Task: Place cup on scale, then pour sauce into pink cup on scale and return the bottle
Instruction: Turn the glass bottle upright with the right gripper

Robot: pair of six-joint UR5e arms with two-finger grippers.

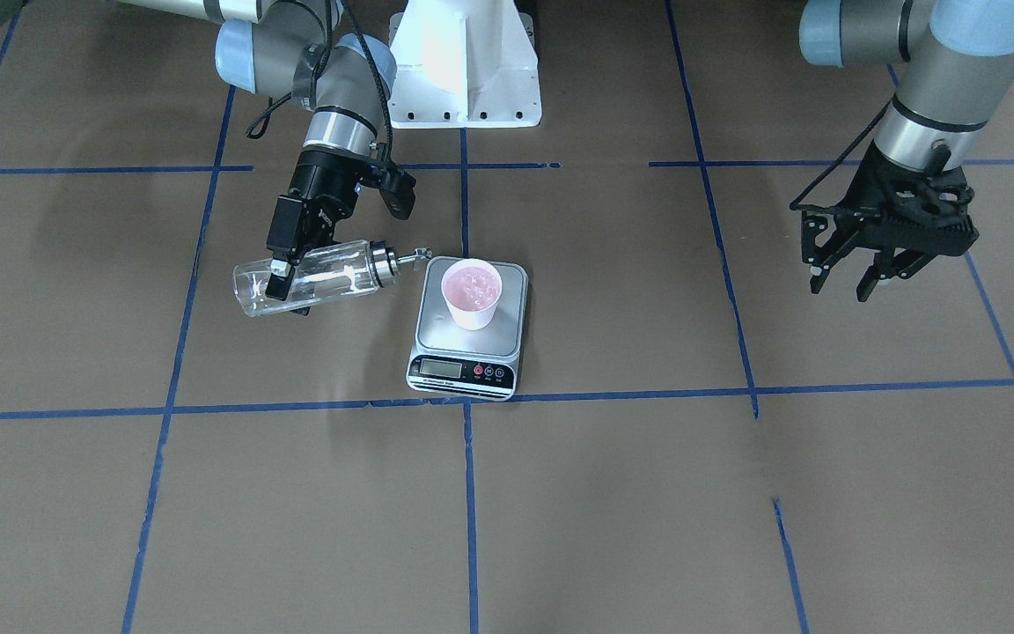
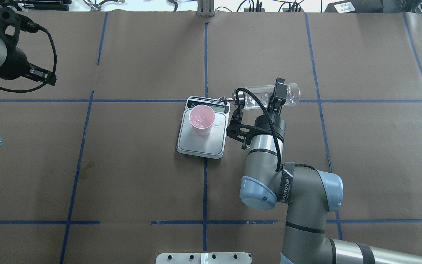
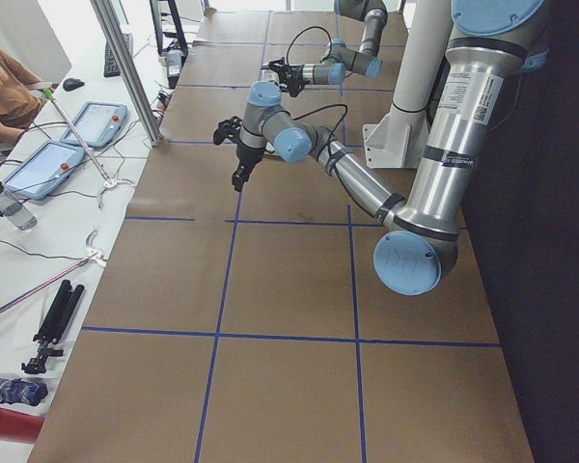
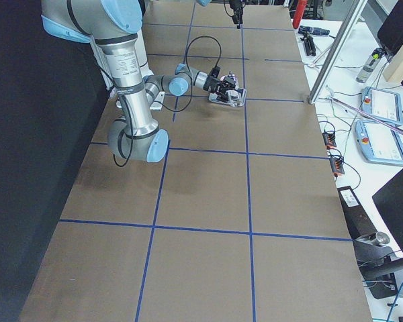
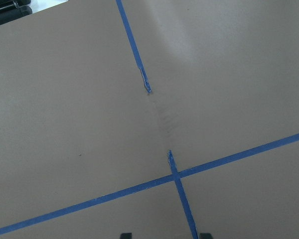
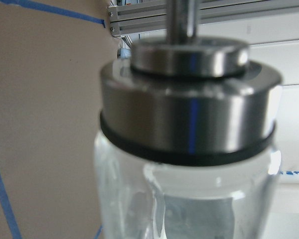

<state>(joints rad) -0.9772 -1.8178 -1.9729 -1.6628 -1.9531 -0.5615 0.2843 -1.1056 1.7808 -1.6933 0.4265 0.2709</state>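
The pink cup (image 1: 472, 295) stands upright on the silver scale (image 1: 437, 330), and glistening liquid shows in its pink inside (image 2: 202, 118). My right gripper (image 1: 282, 286) is shut on the clear glass bottle (image 1: 322, 277), which it holds nearly horizontal beside the scale (image 2: 211, 146). The bottle's metal spout (image 1: 417, 255) points at the scale's edge and is short of the cup's rim. Seen from overhead, the bottle (image 2: 258, 97) lies level with the scale's display end. Its metal collar (image 6: 189, 119) fills the right wrist view. My left gripper (image 1: 846, 282) hangs open and empty, far off to the side.
Brown paper with blue tape lines (image 1: 467, 493) covers the table. The robot's white base (image 1: 465, 62) stands behind the scale. Paper and tape (image 5: 174, 169) show in the left wrist view. Tablets and cables (image 3: 48, 164) lie past the table's far edge.
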